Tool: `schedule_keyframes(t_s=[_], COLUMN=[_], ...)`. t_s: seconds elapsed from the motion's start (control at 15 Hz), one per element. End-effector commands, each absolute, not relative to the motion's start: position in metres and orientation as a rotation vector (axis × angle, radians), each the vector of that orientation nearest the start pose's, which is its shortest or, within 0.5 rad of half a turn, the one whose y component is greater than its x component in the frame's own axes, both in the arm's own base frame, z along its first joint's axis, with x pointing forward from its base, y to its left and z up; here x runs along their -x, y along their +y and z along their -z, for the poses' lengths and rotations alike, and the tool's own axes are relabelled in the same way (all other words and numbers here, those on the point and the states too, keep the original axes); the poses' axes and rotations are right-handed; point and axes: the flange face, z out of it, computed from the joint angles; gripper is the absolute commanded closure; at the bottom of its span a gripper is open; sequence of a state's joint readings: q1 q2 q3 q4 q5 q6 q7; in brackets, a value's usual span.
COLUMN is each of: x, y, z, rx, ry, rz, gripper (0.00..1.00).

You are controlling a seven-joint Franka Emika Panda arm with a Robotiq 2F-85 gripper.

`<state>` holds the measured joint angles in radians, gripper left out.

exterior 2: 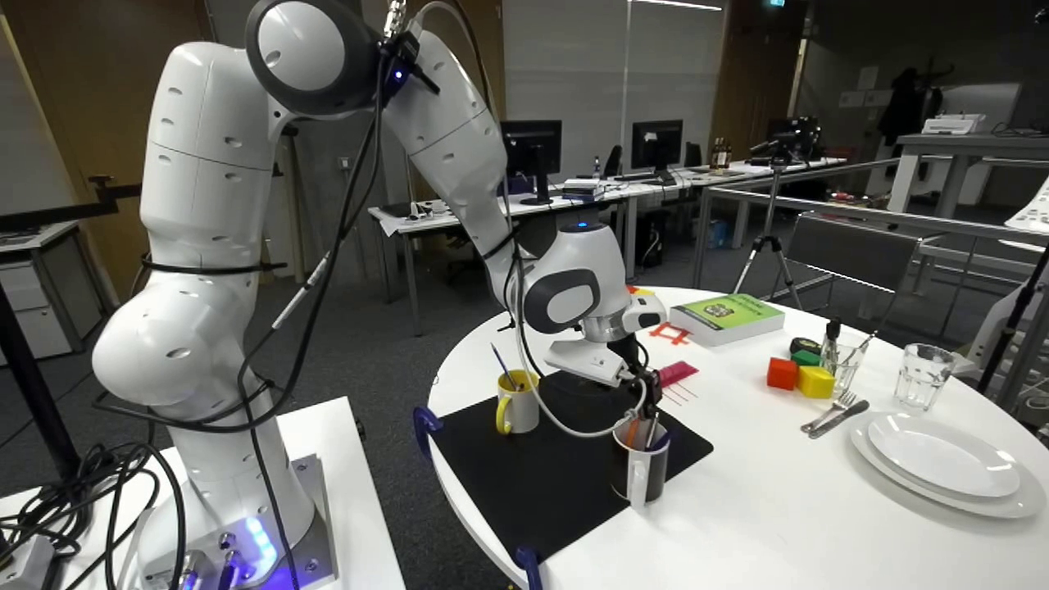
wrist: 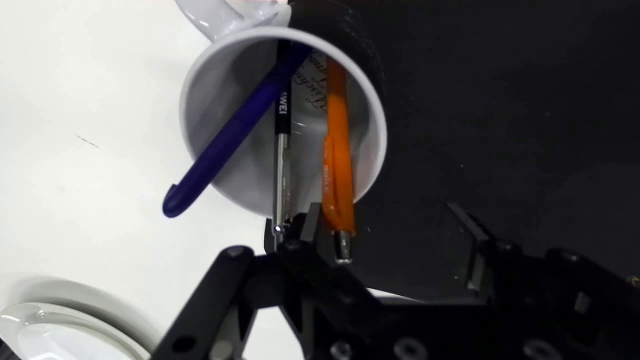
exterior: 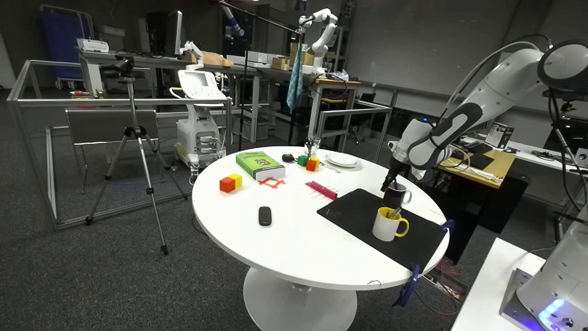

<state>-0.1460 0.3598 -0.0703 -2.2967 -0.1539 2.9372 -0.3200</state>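
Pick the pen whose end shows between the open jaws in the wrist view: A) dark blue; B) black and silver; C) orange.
C: the end of the orange pen shows between the spread jaws, while the dark blue pen and the black-and-silver pen show outside them.

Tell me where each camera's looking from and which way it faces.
In an exterior view: beside the table, facing across it; arm and base at right.
In an exterior view: roughly opposite, facing back past the plates; arm and base at left.
Wrist view: on the wrist, facing into the dark mug; open gripper shows.
Shared in both exterior views: yellow-handled mug.
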Motion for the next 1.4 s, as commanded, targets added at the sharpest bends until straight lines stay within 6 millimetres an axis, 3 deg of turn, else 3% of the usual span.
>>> schedule_keyframes(t_s=[0.0,0.27,0.4,1.2,1.27,1.33], x=[-0.548,-0.546,-0.543,-0.532,-0.53,-0.527], y=[-0.112,-0.113,-0.112,-0.117,-0.118,-0.119], z=[-0.224,-0.23,-0.236,-0.25,-0.252,-0.254], rx=[3.244,3.247,3.243,3.248,3.249,3.251], ry=[-0.435,-0.434,-0.437,-0.414,-0.409,-0.401], rz=[0.405,0.43,0.46,0.52,0.522,0.526], gripper=[0.66,0.95,1.0,0.99,0.74,0.71])
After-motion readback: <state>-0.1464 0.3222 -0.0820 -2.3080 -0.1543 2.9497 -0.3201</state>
